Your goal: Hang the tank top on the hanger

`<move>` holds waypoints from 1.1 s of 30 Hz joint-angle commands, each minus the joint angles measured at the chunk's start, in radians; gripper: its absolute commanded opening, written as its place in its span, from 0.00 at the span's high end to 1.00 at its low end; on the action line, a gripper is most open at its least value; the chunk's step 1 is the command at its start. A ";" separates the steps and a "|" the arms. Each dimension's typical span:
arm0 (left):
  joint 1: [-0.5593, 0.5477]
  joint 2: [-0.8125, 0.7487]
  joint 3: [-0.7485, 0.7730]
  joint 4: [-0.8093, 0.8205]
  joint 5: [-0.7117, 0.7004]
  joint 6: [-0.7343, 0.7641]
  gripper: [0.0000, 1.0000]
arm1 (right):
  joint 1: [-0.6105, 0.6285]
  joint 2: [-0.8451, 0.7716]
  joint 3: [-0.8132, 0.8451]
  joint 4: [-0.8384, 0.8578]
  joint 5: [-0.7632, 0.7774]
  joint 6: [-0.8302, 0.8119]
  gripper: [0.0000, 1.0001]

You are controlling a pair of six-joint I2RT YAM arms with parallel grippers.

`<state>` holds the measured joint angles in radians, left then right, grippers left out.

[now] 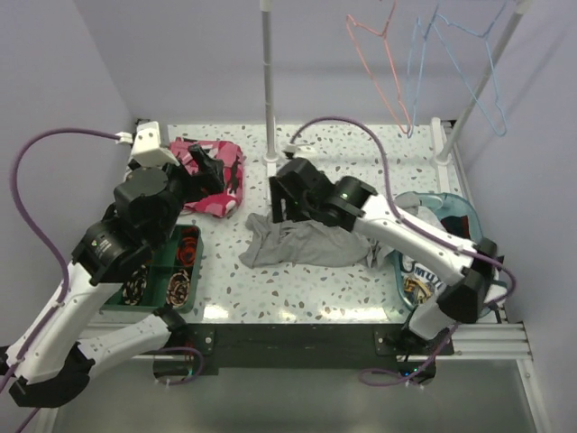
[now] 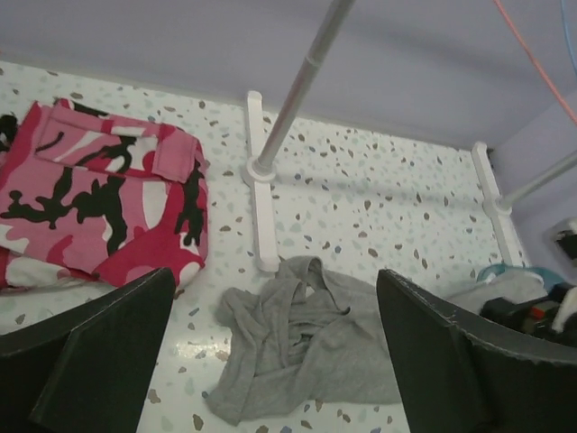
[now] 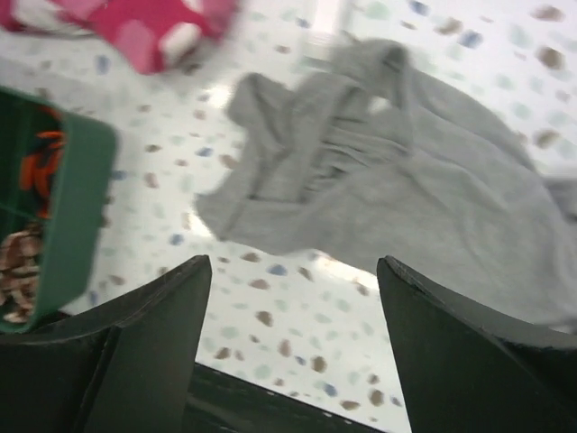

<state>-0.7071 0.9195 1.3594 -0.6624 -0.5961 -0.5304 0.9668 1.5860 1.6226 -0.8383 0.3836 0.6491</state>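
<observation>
tank top [image 1: 297, 245] crumpled mid-frame, worktop [image 1: 279, 293] showing along its lower edge | hanger [image 1: 398, 86] hung upper right | left fingers [image 2: 108, 352], right fingers [image 3: 469, 352] spread, empty

The speckled table [image 1: 306, 289] carries the tank top [image 1: 297, 245], camouflage garment [image 1: 230, 171], green tray [image 1: 196, 271], blue basket [image 1: 464, 206].

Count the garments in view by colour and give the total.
Grey: 1, the tank top
Pink, white and black: 1, the patterned garment
White: 1, the lettered garment in the blue basin
Total: 3
</observation>
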 commanded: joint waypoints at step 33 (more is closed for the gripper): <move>0.288 0.241 -0.554 0.400 0.502 -0.178 0.47 | -0.072 0.142 -0.287 0.415 0.026 -0.022 0.66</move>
<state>-0.4484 1.0710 0.8082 -0.4347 -0.2317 -0.6518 0.9333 1.5948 1.2839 -0.4633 0.5179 0.6353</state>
